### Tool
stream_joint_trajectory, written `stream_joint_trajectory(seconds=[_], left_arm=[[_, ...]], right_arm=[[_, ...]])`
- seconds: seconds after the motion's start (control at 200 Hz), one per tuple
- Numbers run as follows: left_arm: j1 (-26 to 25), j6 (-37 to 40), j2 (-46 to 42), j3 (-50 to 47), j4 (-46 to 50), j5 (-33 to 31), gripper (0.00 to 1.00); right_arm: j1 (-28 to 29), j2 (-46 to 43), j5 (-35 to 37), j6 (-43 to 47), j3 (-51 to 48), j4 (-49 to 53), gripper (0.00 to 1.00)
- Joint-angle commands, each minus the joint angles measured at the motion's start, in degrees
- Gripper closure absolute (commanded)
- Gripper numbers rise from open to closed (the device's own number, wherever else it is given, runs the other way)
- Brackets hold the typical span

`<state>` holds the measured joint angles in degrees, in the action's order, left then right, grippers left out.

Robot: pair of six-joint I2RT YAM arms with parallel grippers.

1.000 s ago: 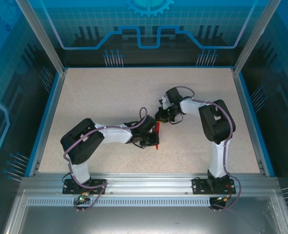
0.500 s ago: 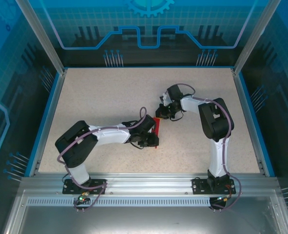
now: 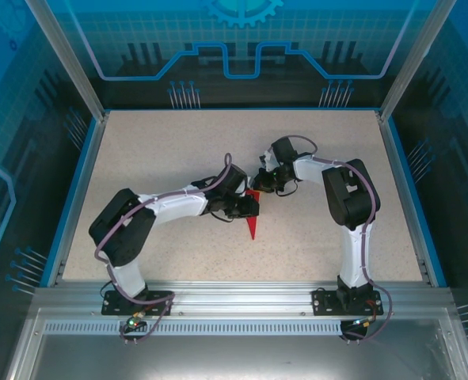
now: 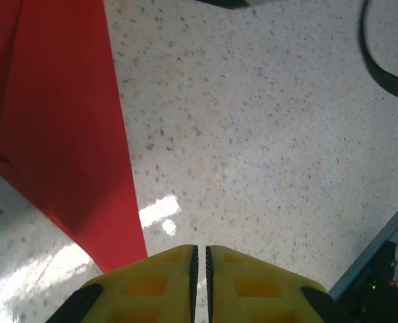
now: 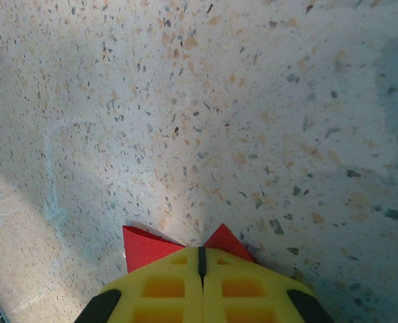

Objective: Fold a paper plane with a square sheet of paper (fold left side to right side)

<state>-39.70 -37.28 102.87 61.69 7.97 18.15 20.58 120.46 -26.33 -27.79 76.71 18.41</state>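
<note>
The plane (image 3: 251, 228) lay on the table (image 3: 162, 150) near its middle, between the 2 arms. From above it was a slim red dart. Its sharp tip pointed toward the near edge, and its far end ran under the 2 wrists.

The left gripper (image 3: 248, 207) reached in from the left and sat over the plane's upper half. In the left wrist view the left gripper (image 4: 200, 250) had its 2 yellow fingers drawn together, with a hairline slit between the pads and nothing in it. The plane (image 4: 57, 134) lay flat just left of those fingers, showing a soft crease down its length. Its right edge ran down to the left finger's tip. Whether that finger touched the paper could not be told. A black cable (image 4: 380, 60) crossed the upper right corner.

The right gripper (image 3: 262, 184) came in from the right and met the plane's far end, close to the left gripper. In the right wrist view the right gripper (image 5: 200, 250) was fully closed, pads together. 2 small red corners of the plane (image 5: 145, 245) stuck out on either side of the closed tips, flat on the speckled table. The paper lay under the tips rather than between the pads. Whether they pressed on it could not be told.
</note>
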Motion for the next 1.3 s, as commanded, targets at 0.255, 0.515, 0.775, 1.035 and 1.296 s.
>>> stream_joint_trajectory(seconds=[0.255,0.515,0.775,1.035,1.296], left_arm=[[1.64,3.26,7.80,4.22,-2.12,5.75,0.86],[1.58,4.45,10.74,5.31,0.84,5.37,0.87],[1.29,4.82,11.83,3.80,1.46,5.40,0.88],[0.25,3.95,10.71,0.15,-1.72,4.53,0.90],[-0.39,3.56,8.40,-3.32,-5.57,4.46,0.91]], right_arm=[[-0.33,3.11,3.90,1.69,-0.25,2.06,0.95],[-0.15,3.37,4.09,1.86,-0.12,2.50,0.95],[-0.10,3.73,4.47,1.95,0.46,3.18,0.95],[-0.10,3.56,4.42,1.78,0.55,3.37,0.96],[-0.23,3.81,3.96,1.84,0.55,3.34,0.96]])
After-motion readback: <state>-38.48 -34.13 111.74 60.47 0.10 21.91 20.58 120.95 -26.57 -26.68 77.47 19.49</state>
